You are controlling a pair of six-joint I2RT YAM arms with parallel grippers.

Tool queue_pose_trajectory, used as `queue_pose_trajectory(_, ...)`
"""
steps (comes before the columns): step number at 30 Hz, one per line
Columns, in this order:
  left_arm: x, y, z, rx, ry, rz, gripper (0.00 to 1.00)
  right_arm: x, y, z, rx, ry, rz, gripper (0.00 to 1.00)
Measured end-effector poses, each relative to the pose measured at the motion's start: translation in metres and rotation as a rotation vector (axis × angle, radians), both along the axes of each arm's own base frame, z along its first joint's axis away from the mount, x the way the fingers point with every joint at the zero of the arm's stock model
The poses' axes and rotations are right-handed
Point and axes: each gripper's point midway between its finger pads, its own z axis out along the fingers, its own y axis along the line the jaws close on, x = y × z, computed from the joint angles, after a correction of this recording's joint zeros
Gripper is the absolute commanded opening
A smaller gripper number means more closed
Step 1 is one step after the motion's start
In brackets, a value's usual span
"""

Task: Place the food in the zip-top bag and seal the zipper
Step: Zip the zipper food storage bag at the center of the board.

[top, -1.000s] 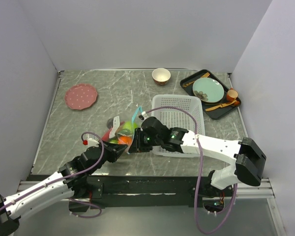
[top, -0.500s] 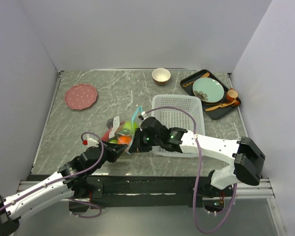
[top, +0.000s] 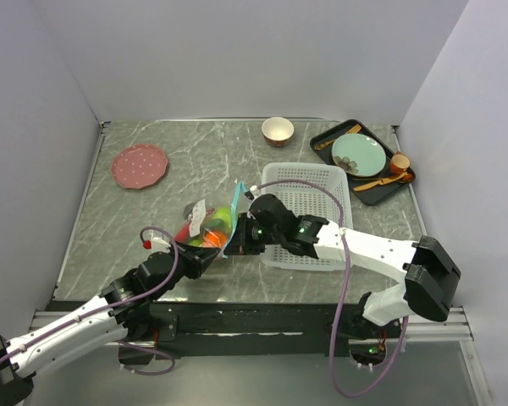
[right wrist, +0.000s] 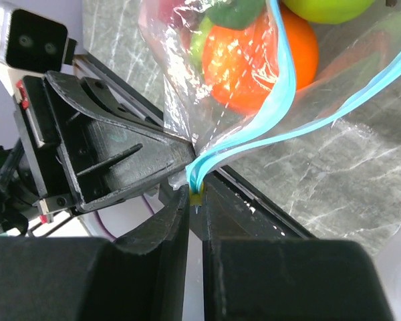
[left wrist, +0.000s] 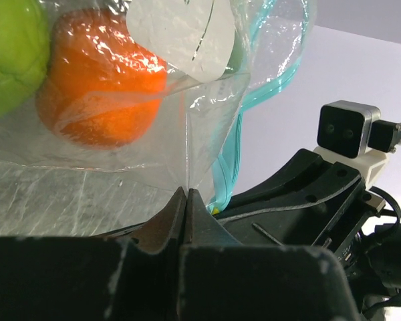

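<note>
Down at the near middle of the marble table (top: 144,216) sits the zip-top bag (top: 205,222), just left of the white basket (top: 309,199), and both arms are on it; the food is inside, packed against the clear plastic; from the left wrist there is an orange (left wrist: 100,87) pressed up to the film with a green apple (left wrist: 13,53) beside it, and the right wrist view adds a green pepper (right wrist: 234,12) above the orange; the left gripper (left wrist: 187,200) has its fingers together, pinching a fold of clear film at the bag's near corner, the plastic running straight down into the seam between them; the right gripper (right wrist: 196,200) comes in from the basket side, fingers drawn almost together and clamped on the end of the zipper (right wrist: 281,100), a small yellowish bit showing right at the pinch; from that pinch the teal strip runs away in two lines that spread apart, so the mouth gapes further along; the two grippers sit nearly nose to nose, each showing at one side of the other's camera view; whether the bag's underside rests on the table I cannot tell; at the back, well apart from all this, a pink plate (top: 140,166) on the left, a small bowl (top: 277,130) in the middle, and a black tray (top: 330,139) with a teal plate (top: 358,155) on the right.
</note>
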Motion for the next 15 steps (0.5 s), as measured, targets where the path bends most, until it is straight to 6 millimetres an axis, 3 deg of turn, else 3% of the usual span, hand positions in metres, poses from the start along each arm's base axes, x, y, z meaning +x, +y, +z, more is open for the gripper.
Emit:
queue_pose_trajectory(7,-0.0003,-0.0016,-0.0006,-0.015,-0.008,-0.006,0.04,0.0026,-0.0001,0.0028,0.018,0.008,0.004,0.12)
queue_pose_trajectory(8,-0.0002,-0.0018,-0.0004,-0.016,-0.009,-0.007,0.11,0.0026,0.0002,0.0034,0.020,0.008,0.006,0.12)
queue_pose_trajectory(9,-0.0002,-0.0019,-0.0002,-0.016,-0.011,-0.008,0.32,0.0028,0.0004,0.0037,0.024,0.011,0.006,0.12)
queue_pose_trajectory(11,-0.0005,-0.0018,-0.0010,-0.006,-0.016,-0.011,0.48,0.0044,0.0007,0.0042,0.033,0.010,0.001,0.12)
queue_pose_trajectory(14,-0.0025,-0.0020,-0.0045,0.011,-0.013,-0.024,0.64,0.0086,-0.0022,0.0028,0.036,0.011,-0.016,0.11)
queue_pose_trajectory(15,-0.0029,-0.0021,-0.0049,0.014,-0.014,-0.027,0.65,0.0100,-0.0029,0.0024,0.036,0.012,-0.022,0.12)
